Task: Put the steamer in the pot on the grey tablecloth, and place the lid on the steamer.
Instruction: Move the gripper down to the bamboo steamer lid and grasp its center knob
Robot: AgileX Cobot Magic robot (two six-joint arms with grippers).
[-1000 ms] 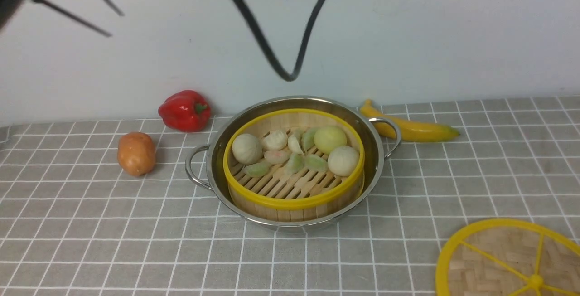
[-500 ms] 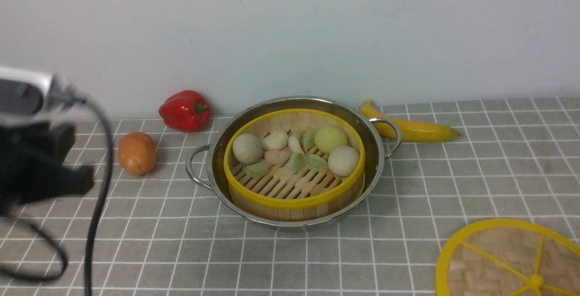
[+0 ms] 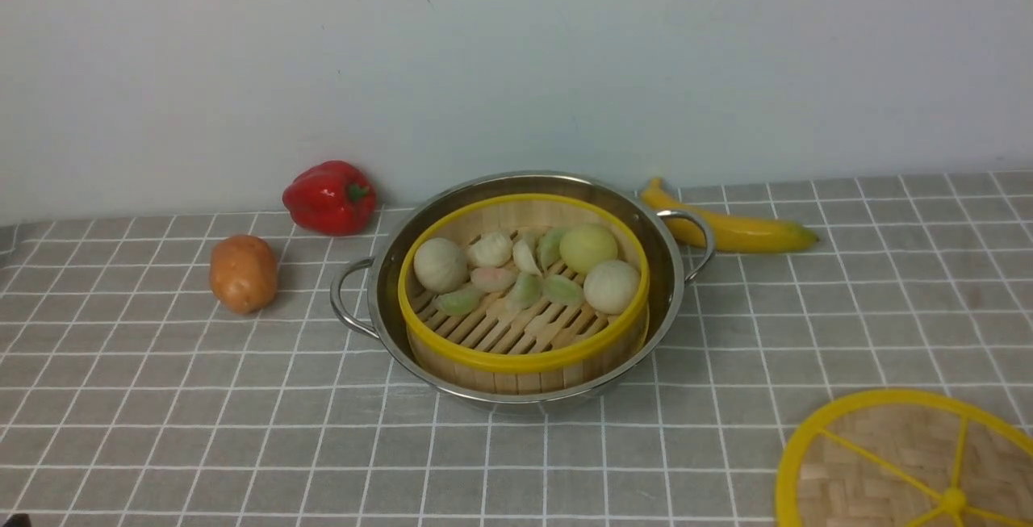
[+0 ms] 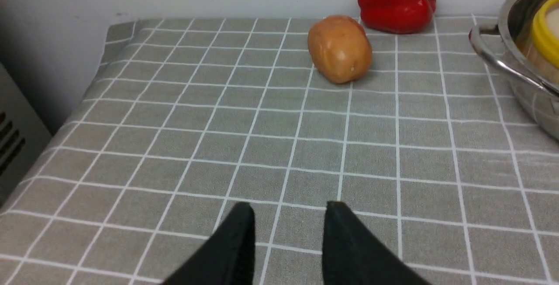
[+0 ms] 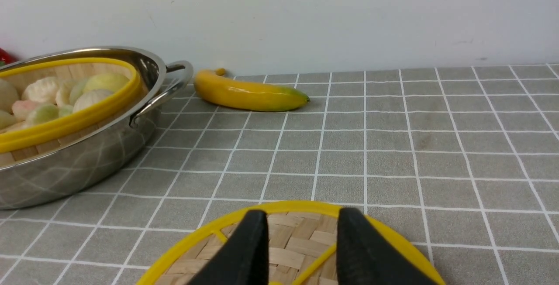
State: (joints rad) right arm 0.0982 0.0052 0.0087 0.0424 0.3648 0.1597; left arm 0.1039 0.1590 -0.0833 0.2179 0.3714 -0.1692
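Steamer (image 3: 524,362) in pot (image 3: 667,293); wrist views alone show left claw (image 4: 288,206) apart; right claw (image 5: 301,213) apart over lid (image 5: 301,232)

Bright, even light (glare on the pot (image 3: 665,291)), sharp.

- Steamer (image 3: 524,361) sits in the pot (image 3: 665,301), on the tablecloth (image 3: 202,398) ahead of me
- Potato (image 3: 243,273) left of the pot, pepper (image 3: 329,197) behind it
- Banana (image 3: 734,228) behind the pot, my right
- Lid (image 3: 896,462) on the cloth, near my right
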